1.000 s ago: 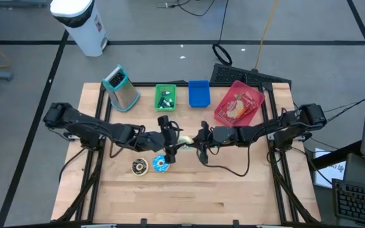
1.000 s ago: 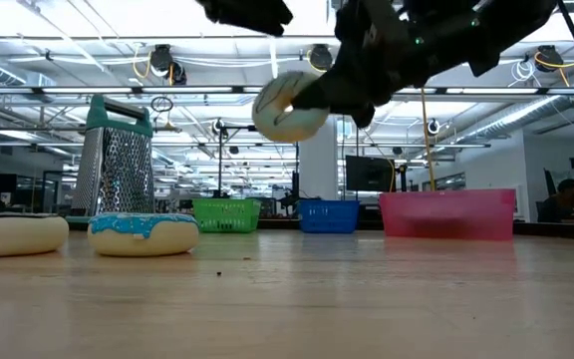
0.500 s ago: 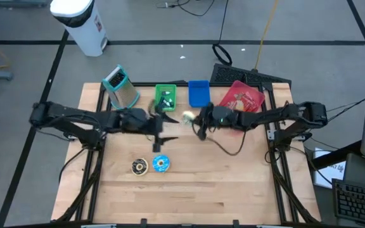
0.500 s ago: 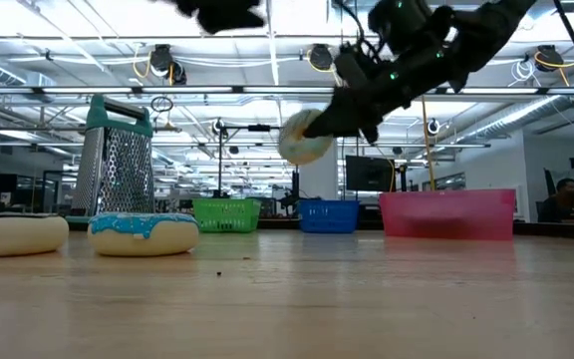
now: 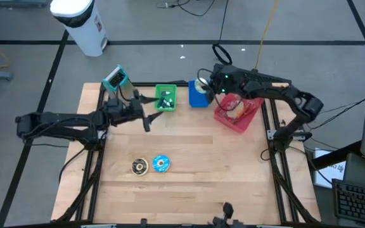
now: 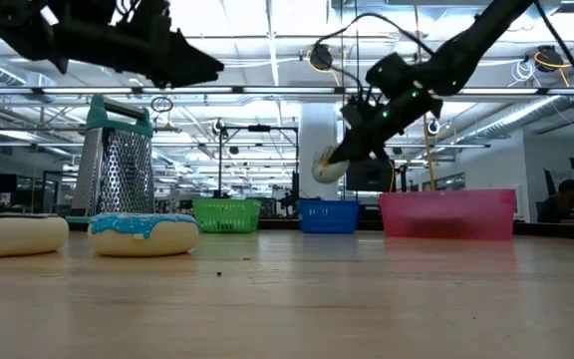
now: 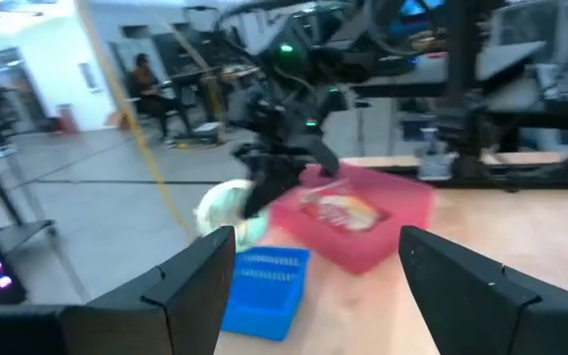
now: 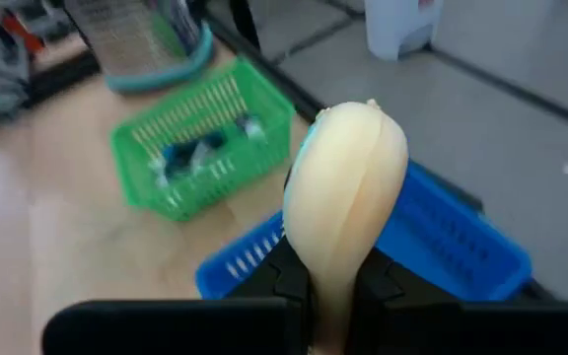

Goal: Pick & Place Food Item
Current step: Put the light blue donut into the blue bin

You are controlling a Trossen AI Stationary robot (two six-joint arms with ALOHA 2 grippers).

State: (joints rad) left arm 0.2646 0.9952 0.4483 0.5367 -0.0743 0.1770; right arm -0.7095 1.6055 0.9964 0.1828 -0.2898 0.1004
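A cream, bun-like food item (image 8: 348, 192) hangs over the blue basket (image 5: 198, 95) at the table's far edge, with my right gripper (image 5: 204, 85) shut on it. The low view shows the item (image 6: 329, 167) well above the basket (image 6: 328, 214). My left gripper (image 5: 147, 115) stands open with nothing between its fingers, at the far left beside the green basket (image 5: 165, 97). Its wrist view looks between its open fingers (image 7: 190, 286) at the food item (image 7: 225, 209). A blue-iced donut (image 5: 160, 163) and a dark-iced donut (image 5: 139, 166) lie flat on the table. My right gripper pinches the food item by its lower edge (image 8: 331, 281) between its two fingers (image 8: 292, 278). The item is seen edge-on and sticks out past the fingertips. The fingers slant down from the table's right side. The item is lifted clear, above the blue basket.
A pink basket (image 5: 238, 104) with a food packet stands right of the blue one. A metal grater (image 5: 120, 87) stands at the far left. A white bin (image 5: 81, 22) is on the floor beyond the table. Bare wood lies toward the near edge.
My right gripper has carried the cream item from the table's middle toward the far edge, to above the blue basket, staying shut on it. My left gripper has drawn back from the item toward the table's left and far side, next to the green basket.
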